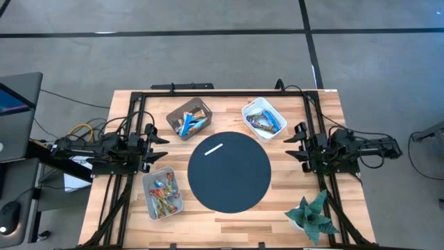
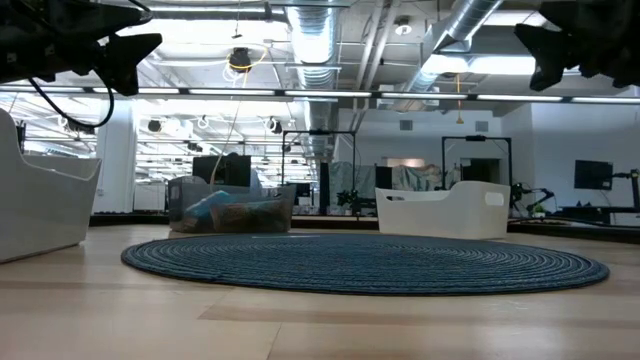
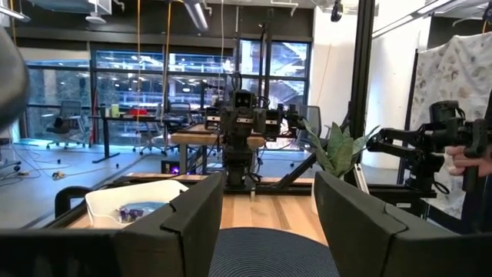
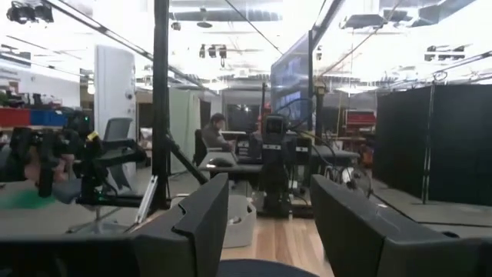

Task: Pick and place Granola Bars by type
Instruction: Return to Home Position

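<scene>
Granola bars lie in three bins. A clear bin (image 1: 189, 119) at the far left holds blue and orange-brown bars. A white bin (image 1: 263, 119) at the far right holds blue and brown bars. A grey bin (image 1: 162, 194) at the near left holds red and orange bars. A thin white stick (image 1: 213, 148) lies on the dark round mat (image 1: 229, 171). My left gripper (image 1: 161, 147) is open and empty at the table's left side, above the table. My right gripper (image 1: 293, 147) is open and empty at the right side. Both point toward the mat.
A green plant (image 1: 312, 215) stands at the near right corner. A black frame (image 1: 222, 90) runs along the table's far edge and down both sides. A person sits in the room beyond the table in the right wrist view (image 4: 214, 131).
</scene>
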Robot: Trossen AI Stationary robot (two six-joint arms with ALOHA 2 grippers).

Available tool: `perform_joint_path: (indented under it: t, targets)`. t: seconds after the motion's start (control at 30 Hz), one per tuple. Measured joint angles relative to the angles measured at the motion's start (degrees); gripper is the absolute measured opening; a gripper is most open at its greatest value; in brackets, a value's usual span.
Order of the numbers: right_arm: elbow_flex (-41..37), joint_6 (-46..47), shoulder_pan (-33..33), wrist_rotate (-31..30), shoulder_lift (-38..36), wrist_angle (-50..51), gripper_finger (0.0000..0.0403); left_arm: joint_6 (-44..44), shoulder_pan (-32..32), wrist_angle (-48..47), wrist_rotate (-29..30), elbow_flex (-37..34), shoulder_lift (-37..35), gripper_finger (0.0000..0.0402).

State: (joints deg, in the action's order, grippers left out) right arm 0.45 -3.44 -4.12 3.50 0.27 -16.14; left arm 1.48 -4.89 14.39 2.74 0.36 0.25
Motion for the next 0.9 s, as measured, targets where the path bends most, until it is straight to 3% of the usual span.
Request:
perform_joint_path:
  t: [0.23,0.53,0.9]
  targets:
    - [0.0,-1.1,0.0,-0.6,-0.1,1.1,0.0177,0.8,0.0,-1.4,0.3,0.0,0.0,0.0199]
    - [0.0,3.1,0.1,-0.8,0.0,13.7,0.0177,6.2,0.0,-9.1,0.6,0.0,0.0,0.0199]
    - [-0.1,5.0,0.1,-3.5,0.1,15.4,0.0177,5.8,0.0,-12.3,-1.7,0.0,0.2,0.0199]
